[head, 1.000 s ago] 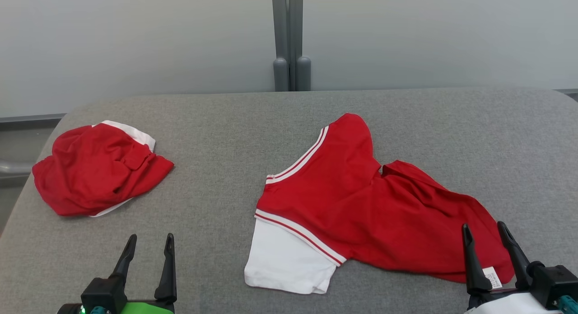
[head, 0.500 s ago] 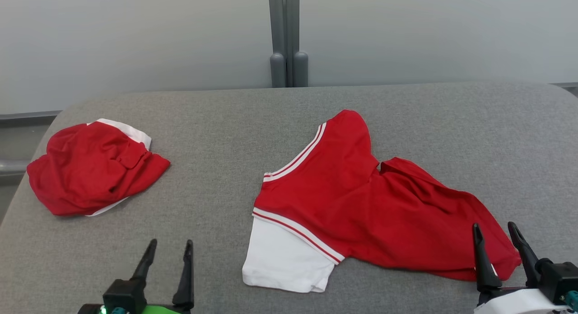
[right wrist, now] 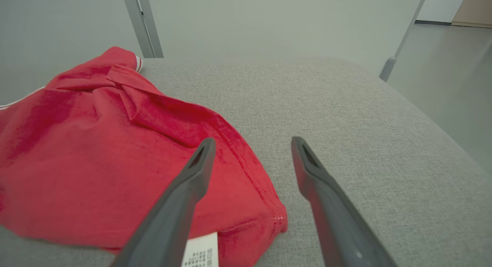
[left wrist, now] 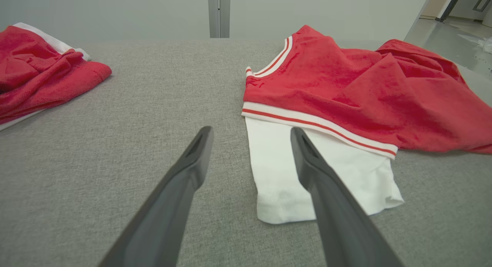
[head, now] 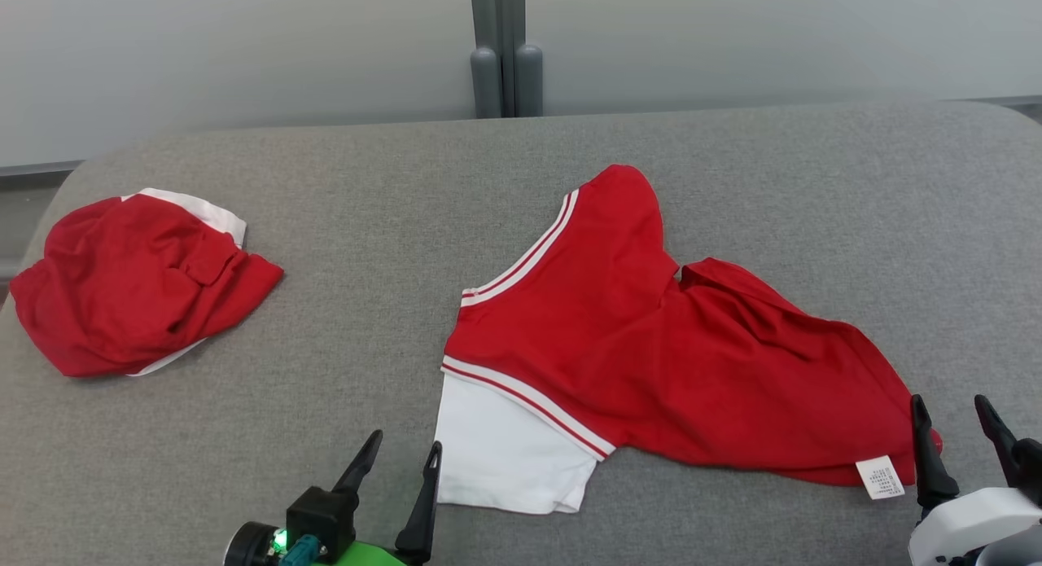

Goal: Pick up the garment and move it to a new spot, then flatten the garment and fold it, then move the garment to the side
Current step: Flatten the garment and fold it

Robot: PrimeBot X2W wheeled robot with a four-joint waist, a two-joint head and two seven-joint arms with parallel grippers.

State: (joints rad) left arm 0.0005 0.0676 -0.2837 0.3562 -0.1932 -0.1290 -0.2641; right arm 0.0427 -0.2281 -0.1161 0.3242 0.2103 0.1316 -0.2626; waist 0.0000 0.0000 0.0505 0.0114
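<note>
The garment (head: 651, 346) is a red T-shirt with a white sleeve (head: 505, 452) and red-and-white striped trim. It lies loosely spread and wrinkled on the grey table (head: 366, 224), centre to right. My left gripper (head: 404, 444) is open at the near edge, just left of the white sleeve. In the left wrist view, the left gripper (left wrist: 250, 130) straddles the white sleeve's (left wrist: 276, 171) left edge, with the garment's red body (left wrist: 346, 86) beyond. My right gripper (head: 950, 403) is open at the garment's right hem corner, beside the white label (head: 879, 476). In the right wrist view, one finger of the right gripper (right wrist: 252, 141) is over the garment's red hem (right wrist: 96, 151).
A second red-and-white garment (head: 122, 281) lies bunched at the table's far left, also seen in the left wrist view (left wrist: 34, 78). A grey post (head: 498, 53) and pale wall stand behind the table. The table's rounded right edge drops to the floor (right wrist: 453, 86).
The head camera has tilted, shifting the whole scene up and left. My left gripper has moved right toward the white sleeve. My right gripper has moved right, to the hem corner.
</note>
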